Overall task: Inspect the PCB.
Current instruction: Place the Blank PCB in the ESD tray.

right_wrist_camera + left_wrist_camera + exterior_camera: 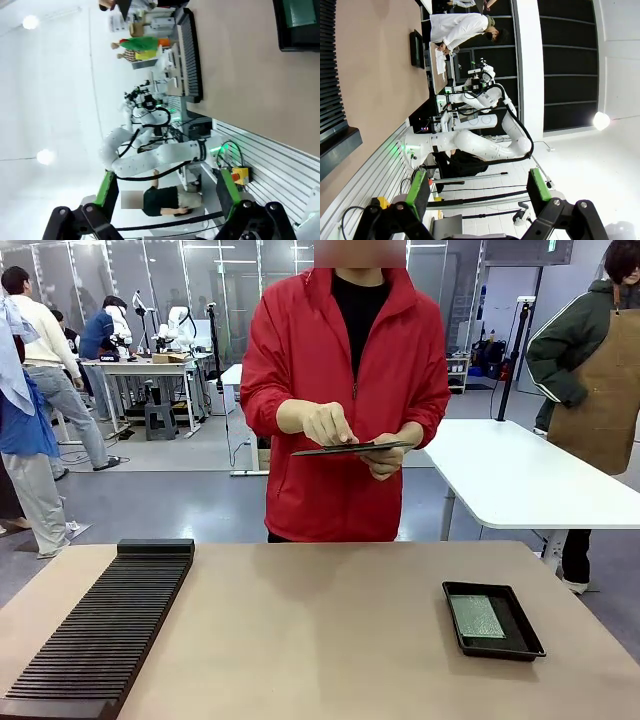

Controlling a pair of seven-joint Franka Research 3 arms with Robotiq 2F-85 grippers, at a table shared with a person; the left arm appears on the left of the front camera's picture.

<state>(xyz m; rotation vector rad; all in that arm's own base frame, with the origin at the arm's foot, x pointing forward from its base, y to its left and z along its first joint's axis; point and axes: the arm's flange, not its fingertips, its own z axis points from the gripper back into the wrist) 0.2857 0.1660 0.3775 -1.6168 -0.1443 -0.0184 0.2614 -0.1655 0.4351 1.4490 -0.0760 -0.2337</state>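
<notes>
PCB (476,616): green board, lies flat inside black tray (524,642), lower right of front view; pale speckled face up. In right wrist view it sits at top right edge, partly cut off (298,11).
Tray: shallow, black, rectangular, on tan surface (320,630) near its right side; in left wrist view it's a small dark shape near upper left (416,48).
Person: red jacket (345,400), stands at far side of surface, upper centre of front view. Both hands at chest height hold a thin dark flat item (350,448), roughly level; hand at picture left (328,424) rests on top of it, other hand (388,454) supports from below. Can't tell what the item is.
Rack: long black ribbed rack (105,625), lower left of front view, well apart from tray; runs toward bottom edge.
Left gripper (477,192): jaws wide apart, green pads (417,189) show, nothing btwn them; off the surface, aimed past its edge at other arm.
Right gripper (167,192): jaws wide apart too, nothing held; off the surface, green pads (225,192) visible at bottom of frame.
</notes>
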